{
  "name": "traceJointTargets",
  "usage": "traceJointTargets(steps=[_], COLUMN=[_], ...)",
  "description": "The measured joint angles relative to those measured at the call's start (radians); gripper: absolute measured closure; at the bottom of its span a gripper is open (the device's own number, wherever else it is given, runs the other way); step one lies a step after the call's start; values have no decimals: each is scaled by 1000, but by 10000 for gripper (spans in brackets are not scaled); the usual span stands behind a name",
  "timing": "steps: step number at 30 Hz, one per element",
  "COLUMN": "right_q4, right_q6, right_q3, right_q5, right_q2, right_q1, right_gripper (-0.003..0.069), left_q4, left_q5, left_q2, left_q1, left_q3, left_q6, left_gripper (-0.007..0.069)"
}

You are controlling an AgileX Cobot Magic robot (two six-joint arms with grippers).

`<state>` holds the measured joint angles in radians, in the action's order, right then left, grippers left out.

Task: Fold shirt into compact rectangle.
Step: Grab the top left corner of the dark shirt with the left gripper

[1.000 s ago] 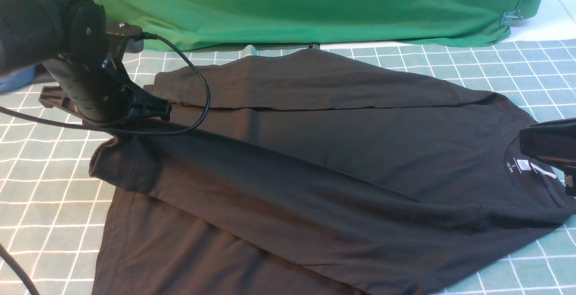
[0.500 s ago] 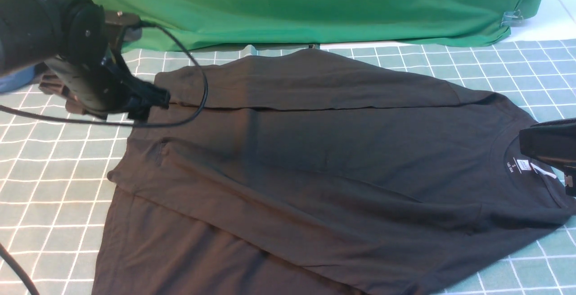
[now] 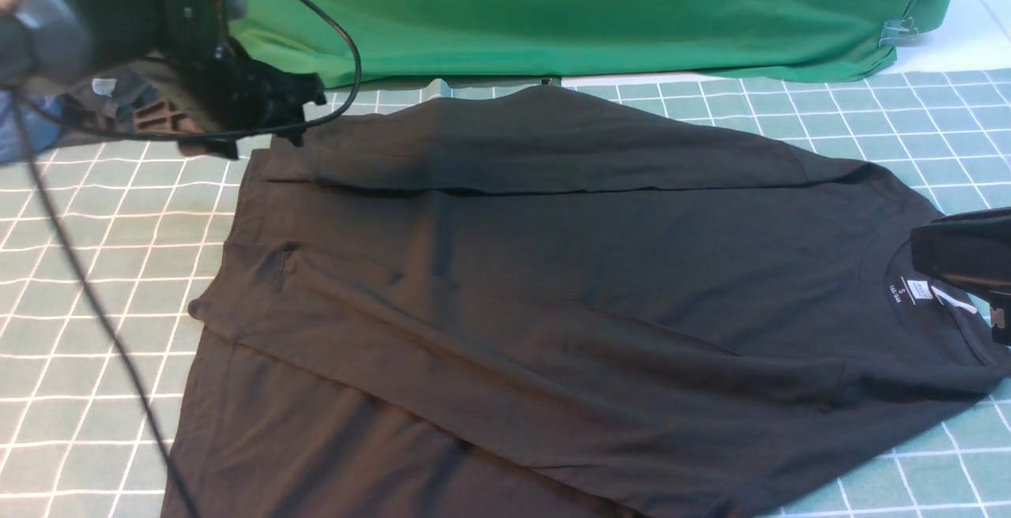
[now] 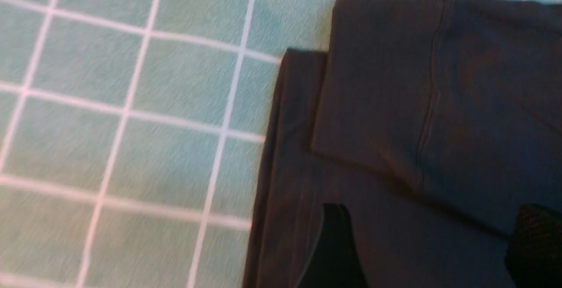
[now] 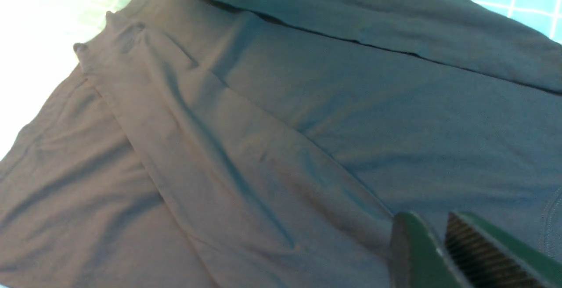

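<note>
The black shirt (image 3: 553, 265) lies flat on the checked cloth, its collar and white neck label (image 3: 916, 289) to the right. Both sleeves are folded over the body: the far one (image 3: 513, 147) along the back edge, the near one (image 3: 395, 320) slanting, with its cuff (image 3: 276, 265) at the left. My left gripper (image 3: 304, 111) hovers open over the shirt's far left corner. The left wrist view shows its fingers spread wide (image 4: 432, 217) above the far cuff (image 4: 386, 81), holding nothing. My right gripper (image 3: 924, 253) hangs over the collar, jaws nearly together (image 5: 428, 217), with no fabric between them.
A green backdrop cloth (image 3: 553, 5) hangs along the table's far edge, with a metal clip (image 3: 896, 28) at its right. The pale green checked tablecloth (image 3: 95, 281) shows to the left and at the far right. The left arm's black cable (image 3: 79, 265) dangles over the left side.
My left gripper opened and let go of the near sleeve's cuff, which now lies on the shirt body. It then moved toward the far edge. The right gripper stayed put.
</note>
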<state>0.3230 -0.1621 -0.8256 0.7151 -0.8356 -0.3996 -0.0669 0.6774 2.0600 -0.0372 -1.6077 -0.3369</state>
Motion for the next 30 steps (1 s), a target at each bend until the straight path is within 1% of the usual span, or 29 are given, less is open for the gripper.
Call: traceJointTargets(steps=[8, 14, 20, 23, 25, 29, 30], right_q4=[0, -1, -2, -2, -2, -2, -2], right_q6=[0, 0, 0, 0, 0, 0, 0], right_q3=[0, 0, 0, 0, 0, 0, 0], right_q5=[8, 29, 30, 30, 30, 30, 30], right_q2=[0, 0, 0, 0, 0, 0, 0], right_q1=[0, 0, 0, 0, 0, 0, 0], right_gripper=[556, 555, 552, 550, 548, 545, 545], left_q4=[5, 15, 8, 8, 8, 9, 19], left_q5=[34, 1, -1, -1, -1, 1, 3], left_q2=[149, 187, 211, 211, 211, 211, 213], left_q1=[18, 19, 19, 19, 19, 18, 17], left_q3=[-141, -155, -163, -163, -163, -163, -163], left_q6=[0, 0, 0, 0, 0, 16, 23], left_gripper=[172, 172, 173, 193, 243, 411, 500])
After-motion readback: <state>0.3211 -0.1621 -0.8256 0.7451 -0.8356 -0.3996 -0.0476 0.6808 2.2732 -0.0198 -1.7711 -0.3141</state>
